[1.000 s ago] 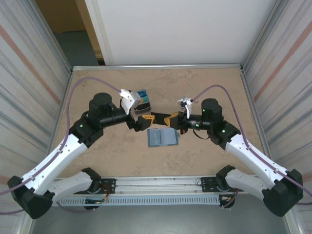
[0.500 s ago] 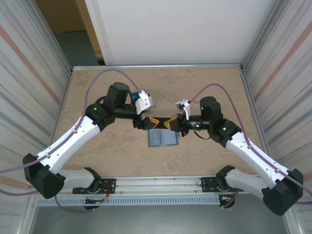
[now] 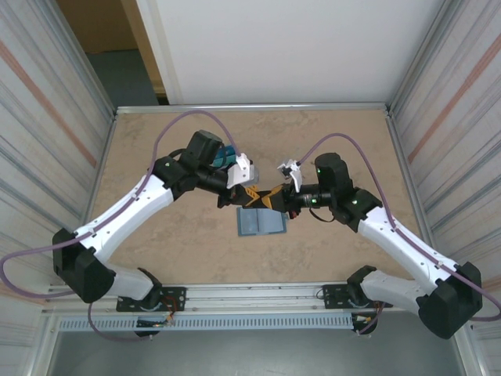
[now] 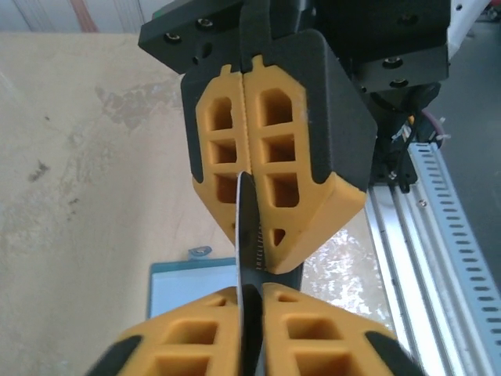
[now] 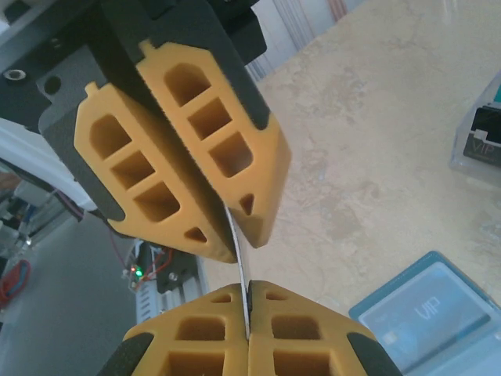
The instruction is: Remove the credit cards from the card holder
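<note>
- The task looks partly done. The card holder (image 3: pixel 261 222) lies opened flat on the table (image 3: pixel 156 149), pocket panels up, just in front of the two wrists.
- A pile of cards (image 3: pixel 225 154) sits on the table beyond the left wrist, well apart from the holder. It is judged to be the cards already removed.
- In the right wrist view that pile (image 5: pixel 479 137) shows at the far right edge, with a dark card on top.
- The card holder (image 5: pixel 423 313) is not empty: a pale card marked "VIP" sits in one of its pockets, so at least that one is left to pull. How many others remain cannot be told.
- One credit card (image 4: pixel 246 235) is in the air above the holder, seen edge-on as a thin dark sliver between the two grippers.
- The left gripper (image 4: pixel 250 301) has its jaws closing on the near end of that card, with a small gap still left between them.
- The right gripper (image 4: pixel 247 211) faces it tip to tip, jaws clamped on the card's other end.
- The right wrist view agrees: the right gripper (image 5: pixel 249 313) pinches the card and the left gripper (image 5: pixel 227 223) is still slightly open around it.
- This reads as a handover between the arms. What is left is for the left gripper to finish closing, the right one to let go, the card to join the pile, and the holder to be emptied.
</note>
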Controlling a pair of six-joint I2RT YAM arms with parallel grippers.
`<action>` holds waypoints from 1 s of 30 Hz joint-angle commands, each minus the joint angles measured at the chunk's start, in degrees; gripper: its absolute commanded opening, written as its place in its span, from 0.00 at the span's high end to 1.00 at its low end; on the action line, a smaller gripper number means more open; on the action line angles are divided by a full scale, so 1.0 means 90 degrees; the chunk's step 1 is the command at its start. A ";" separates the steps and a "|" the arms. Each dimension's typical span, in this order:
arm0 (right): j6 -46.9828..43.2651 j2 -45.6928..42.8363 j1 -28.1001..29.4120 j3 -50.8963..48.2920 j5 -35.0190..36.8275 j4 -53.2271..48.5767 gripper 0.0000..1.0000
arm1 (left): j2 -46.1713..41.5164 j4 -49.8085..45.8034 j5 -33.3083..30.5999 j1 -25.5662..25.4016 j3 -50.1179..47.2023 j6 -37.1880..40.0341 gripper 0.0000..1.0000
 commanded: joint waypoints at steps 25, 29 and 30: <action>0.0979 0.0162 -0.0269 0.0438 0.3573 -0.0758 0.01 | 0.1910 0.1708 -0.0888 0.2028 0.0197 0.0816 1.00; 0.1098 0.0231 -0.0269 0.0455 0.3888 -0.0831 0.01 | 0.2441 0.1564 -0.1009 0.2111 0.0535 0.1106 1.00; 0.1125 0.0257 -0.0269 0.0452 0.3907 -0.0837 0.01 | 0.2556 0.1515 -0.0995 0.2143 0.0617 0.1159 1.00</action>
